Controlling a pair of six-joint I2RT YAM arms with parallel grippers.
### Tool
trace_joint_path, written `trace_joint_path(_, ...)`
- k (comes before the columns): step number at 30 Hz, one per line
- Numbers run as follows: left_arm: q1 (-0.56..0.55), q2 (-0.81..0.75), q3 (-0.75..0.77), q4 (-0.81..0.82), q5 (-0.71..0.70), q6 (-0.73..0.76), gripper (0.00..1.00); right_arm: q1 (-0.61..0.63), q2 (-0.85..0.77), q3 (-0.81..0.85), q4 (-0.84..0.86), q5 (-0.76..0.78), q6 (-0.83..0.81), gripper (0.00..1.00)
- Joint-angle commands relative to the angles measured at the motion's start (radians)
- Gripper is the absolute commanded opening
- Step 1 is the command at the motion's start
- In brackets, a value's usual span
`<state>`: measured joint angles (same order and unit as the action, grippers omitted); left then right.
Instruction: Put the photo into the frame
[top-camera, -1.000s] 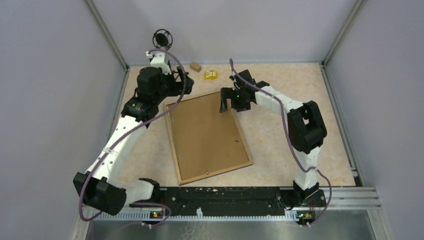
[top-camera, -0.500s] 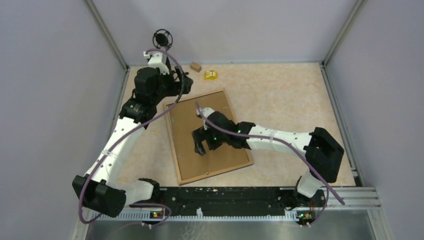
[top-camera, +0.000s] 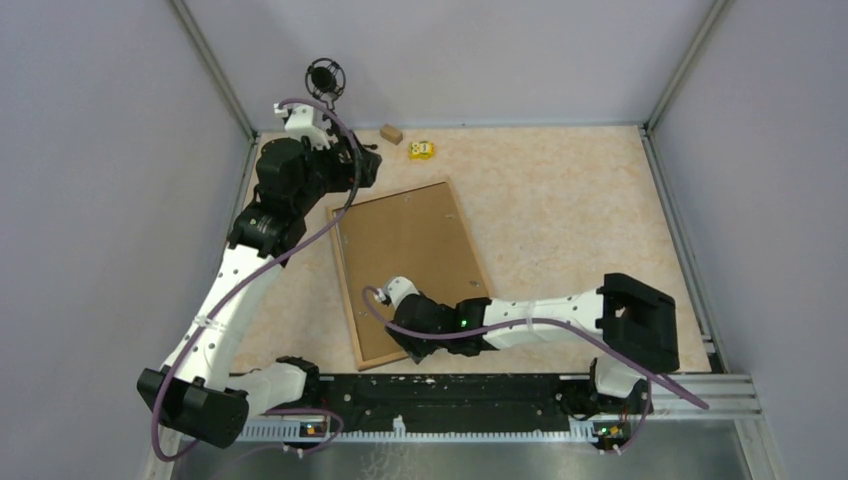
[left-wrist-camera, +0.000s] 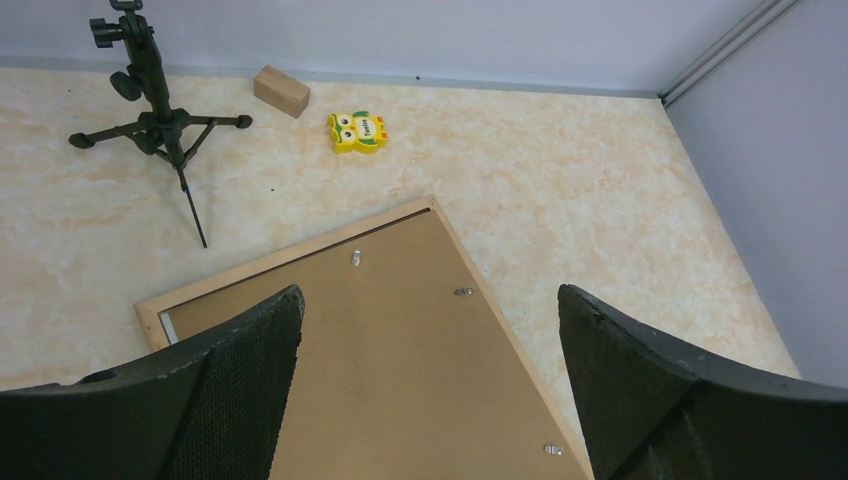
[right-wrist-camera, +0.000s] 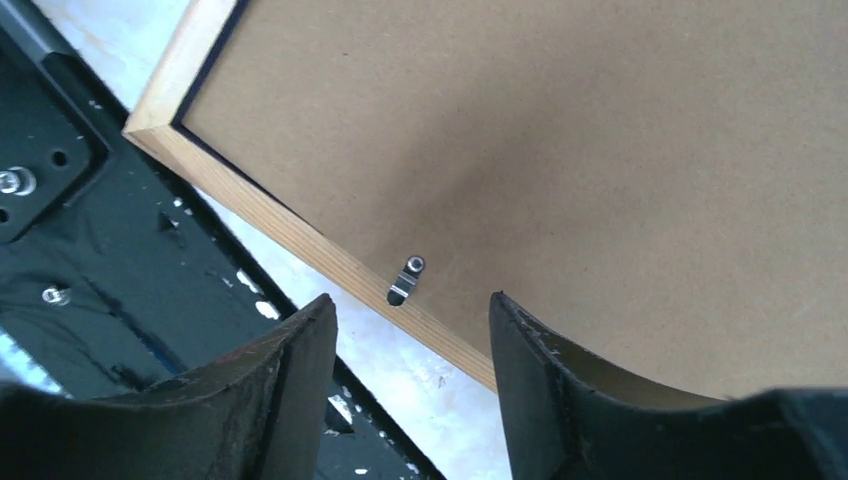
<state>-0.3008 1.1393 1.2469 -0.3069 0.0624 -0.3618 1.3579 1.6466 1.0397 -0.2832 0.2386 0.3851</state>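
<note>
The frame lies face down on the table, light wood rim up, with a plain brown backing board set in it. The photo is not in view. My left gripper is open and empty above the frame's far left corner; its wrist view shows the gripper over the board and rim. My right gripper is open and empty, low over the frame's near edge. In its wrist view the gripper stands just in front of a small metal turn clip on the rim.
A small black tripod, a wooden block and a yellow owl toy stand at the back of the table. The black base rail runs just beyond the frame's near edge.
My right arm has swept from the frame's far right corner across the backing board to its near edge. My left arm has drawn slightly back and left. The frame has not moved.
</note>
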Motion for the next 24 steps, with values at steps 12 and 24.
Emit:
trace_joint_path(12, 0.017, -0.014, -0.004, 0.048, 0.007, -0.008, 0.99, 0.079, 0.122, 0.088, -0.12, 0.229, -0.026, 0.52)
trace_joint_path(24, 0.023, -0.008, -0.003, 0.048, 0.016, -0.011, 0.99, 0.078, 0.105, 0.086, -0.134, 0.272, 0.023, 0.34)
